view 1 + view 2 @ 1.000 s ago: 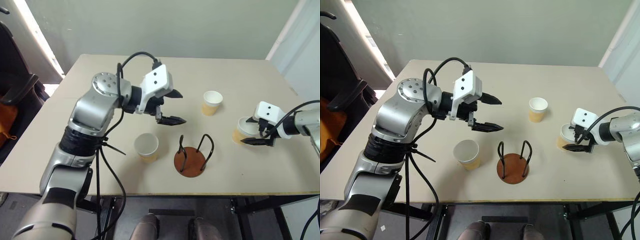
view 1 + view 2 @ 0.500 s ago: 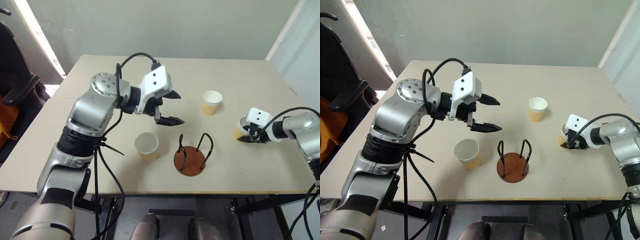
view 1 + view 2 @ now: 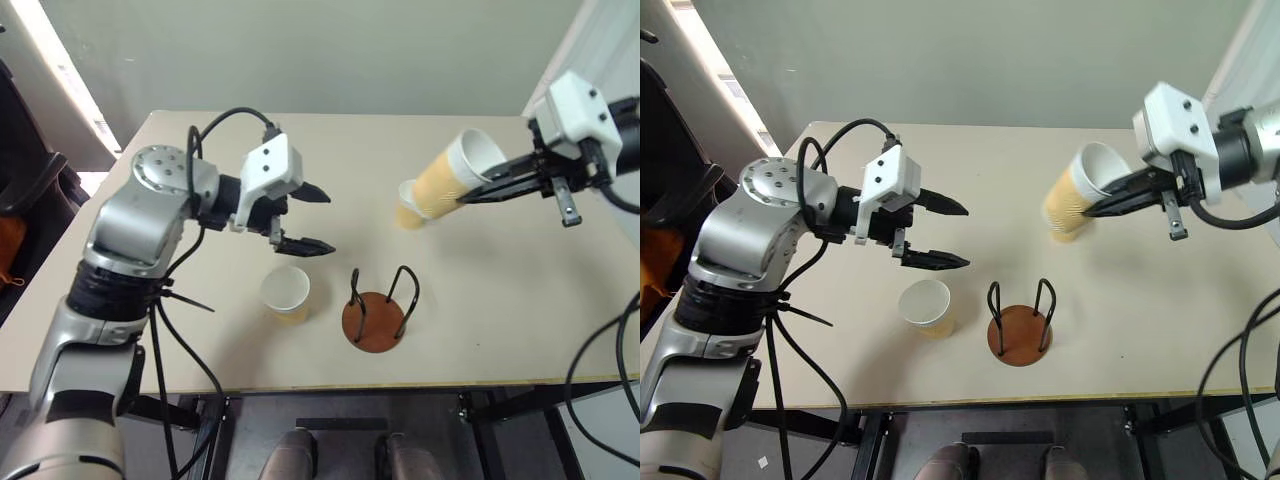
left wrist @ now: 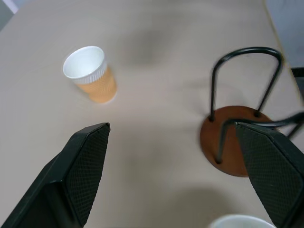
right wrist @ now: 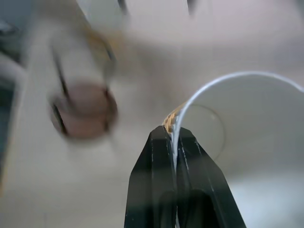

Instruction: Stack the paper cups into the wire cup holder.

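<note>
At upper right of the head views, the right pincer (image 3: 1102, 208) is pinched shut on the rim of a tan-and-white tapered paper cup (image 3: 1078, 193), held tilted above the beige bench (image 3: 500, 320). Carrying looks to be the step in hand; next it needs righting over the empty reddish-brown disc holder with two black wire loops (image 3: 378, 308). Two more cups, far (image 4: 90, 73) and near (image 3: 286, 293), stand empty. The left pincer (image 3: 305, 220) hangs open, holding nothing.
</note>
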### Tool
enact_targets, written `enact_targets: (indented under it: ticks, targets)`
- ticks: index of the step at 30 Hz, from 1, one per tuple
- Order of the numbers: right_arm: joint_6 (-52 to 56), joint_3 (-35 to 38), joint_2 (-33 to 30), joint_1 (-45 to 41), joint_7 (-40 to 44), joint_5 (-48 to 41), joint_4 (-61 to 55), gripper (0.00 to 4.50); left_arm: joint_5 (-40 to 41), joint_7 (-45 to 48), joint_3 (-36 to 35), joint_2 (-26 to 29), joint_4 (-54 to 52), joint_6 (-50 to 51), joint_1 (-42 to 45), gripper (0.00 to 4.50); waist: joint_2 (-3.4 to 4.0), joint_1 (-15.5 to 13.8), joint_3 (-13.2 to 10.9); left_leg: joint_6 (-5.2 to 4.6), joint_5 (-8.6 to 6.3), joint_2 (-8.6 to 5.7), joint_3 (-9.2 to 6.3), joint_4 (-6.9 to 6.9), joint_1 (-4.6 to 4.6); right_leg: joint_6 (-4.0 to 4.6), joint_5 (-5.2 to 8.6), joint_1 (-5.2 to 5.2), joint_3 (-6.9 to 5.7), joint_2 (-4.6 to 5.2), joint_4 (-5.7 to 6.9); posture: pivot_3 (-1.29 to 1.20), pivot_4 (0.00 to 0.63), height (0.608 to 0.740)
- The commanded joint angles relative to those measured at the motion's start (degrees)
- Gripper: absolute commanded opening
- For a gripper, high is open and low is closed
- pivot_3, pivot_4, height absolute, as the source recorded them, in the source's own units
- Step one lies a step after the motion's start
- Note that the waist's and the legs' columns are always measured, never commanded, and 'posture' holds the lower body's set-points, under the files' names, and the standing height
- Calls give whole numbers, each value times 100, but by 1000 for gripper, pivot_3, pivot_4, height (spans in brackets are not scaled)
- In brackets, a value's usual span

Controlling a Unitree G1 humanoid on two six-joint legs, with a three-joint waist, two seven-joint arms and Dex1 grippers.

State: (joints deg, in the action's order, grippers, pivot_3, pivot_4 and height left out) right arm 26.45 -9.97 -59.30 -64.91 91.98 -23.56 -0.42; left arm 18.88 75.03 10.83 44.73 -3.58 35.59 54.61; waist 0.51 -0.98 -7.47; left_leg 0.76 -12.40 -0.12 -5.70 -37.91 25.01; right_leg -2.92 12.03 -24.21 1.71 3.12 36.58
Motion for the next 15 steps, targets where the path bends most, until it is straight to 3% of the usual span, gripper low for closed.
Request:
enact_targets:
  ticks: [1,6,15]
  targets:
    - [-51,-602,56,-244,52,-819,-426,23,296,311,-329,257,-252,-70,28,4500,-1,-13,1,0,0,0,-4,-1,1,4,3,1,-4,0,1,0,150,740]
    - [-526,-1478,-6,-396,52,-1017,-520,23,678,815,-524,689,-443,-58,-204,4500,-1,-13,0,-8,-5,-2,-6,-1,4,20,12,-5,-4,3,10,0,150,740]
    - [-1222,-2140,-222,-306,52,-878,-446,23,841,693,-633,976,-804,156,-562,4500,-1,-1,1,-34,-20,1,-9,0,4,43,25,-15,-7,4,34,0,150,740]
